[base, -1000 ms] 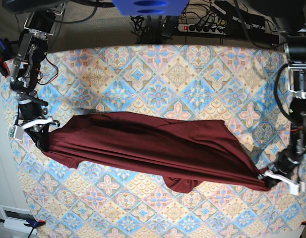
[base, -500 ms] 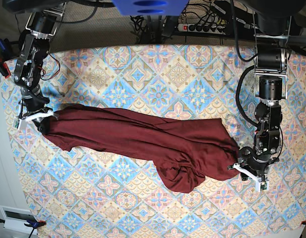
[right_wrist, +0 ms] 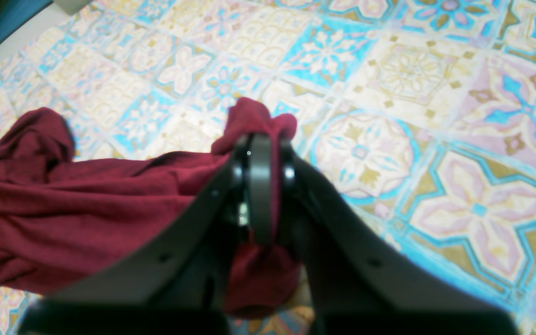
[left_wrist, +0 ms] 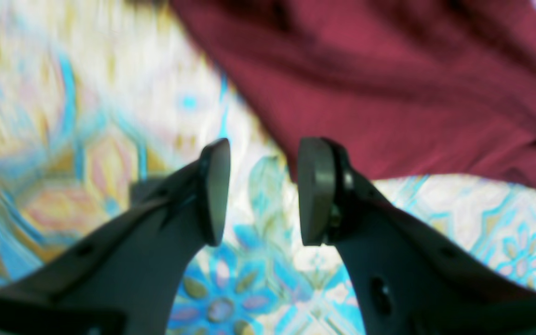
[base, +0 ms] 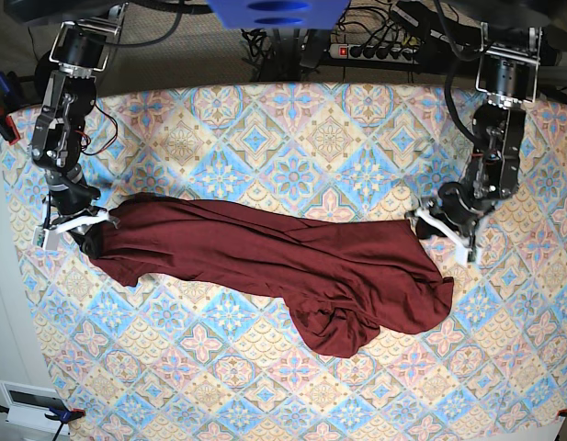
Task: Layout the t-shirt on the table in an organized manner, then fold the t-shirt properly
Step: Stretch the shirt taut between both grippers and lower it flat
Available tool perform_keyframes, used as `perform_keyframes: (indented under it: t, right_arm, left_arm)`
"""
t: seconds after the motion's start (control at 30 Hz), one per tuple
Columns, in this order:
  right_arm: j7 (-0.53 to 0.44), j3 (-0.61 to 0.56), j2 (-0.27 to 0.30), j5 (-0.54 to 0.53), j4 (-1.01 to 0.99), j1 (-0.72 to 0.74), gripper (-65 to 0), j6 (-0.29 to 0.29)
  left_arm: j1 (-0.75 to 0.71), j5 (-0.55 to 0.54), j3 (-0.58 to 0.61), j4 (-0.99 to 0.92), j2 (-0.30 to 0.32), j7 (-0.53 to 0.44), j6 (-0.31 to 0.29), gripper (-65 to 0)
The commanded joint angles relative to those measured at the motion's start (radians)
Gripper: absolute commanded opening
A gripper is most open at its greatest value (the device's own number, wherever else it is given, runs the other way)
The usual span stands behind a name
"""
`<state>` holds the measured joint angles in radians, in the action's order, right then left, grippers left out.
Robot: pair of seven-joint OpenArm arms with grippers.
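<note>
One corner gripped | right end effector (right_wrist: 259, 195) clamps bunched t-shirt (base: 265, 262) edge, anchoring it | left end effector (left_wrist: 261, 190) jaws apart, empty, beside hem | t-shirt lies crumpled across counter (base: 292, 147) centre, layout unfinished, likely needs regrasp

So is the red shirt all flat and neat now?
No. The t-shirt lies stretched but bunched and wrinkled across the table, with a crumpled lump at its lower edge.
</note>
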<state>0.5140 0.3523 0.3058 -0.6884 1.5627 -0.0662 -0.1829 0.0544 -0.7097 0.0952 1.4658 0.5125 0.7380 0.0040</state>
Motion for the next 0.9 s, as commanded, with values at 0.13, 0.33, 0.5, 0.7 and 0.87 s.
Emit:
perform_keyframes:
  t: [0.13, 0.33, 0.5, 0.7, 0.87]
  right_arm:
    - [-0.027, 0.004, 0.020, -0.012, 0.020, 0.013, -65.0, -0.007]
    - [-0.027, 0.004, 0.020, -0.012, 0.022, 0.010, -65.0, -0.007]
    - [-0.027, 0.004, 0.020, -0.012, 0.022, 0.010, -65.0, -0.007]
    - [-0.027, 0.012, 0.020, -0.012, 0.022, 0.010, -65.0, -0.007]
    - [-0.027, 0.012, 0.020, -0.012, 0.022, 0.010, -65.0, -0.007]
  left_arm:
    - [0.023, -0.005, -0.007, -0.070, -0.056, -0.022, -0.002, -41.0]
    - [0.114, -0.003, -0.007, -0.175, -0.114, -0.025, -0.005, -48.4]
    - [0.161, -0.011, -0.008, -0.169, -0.110, -0.088, -0.005, -65.0]
    - [0.150, -0.084, -0.150, 0.037, -0.022, 0.001, -0.005, -65.0]
    - [0.147, -0.242, -0.325, 0.086, 0.064, 0.101, -0.005, -65.0]
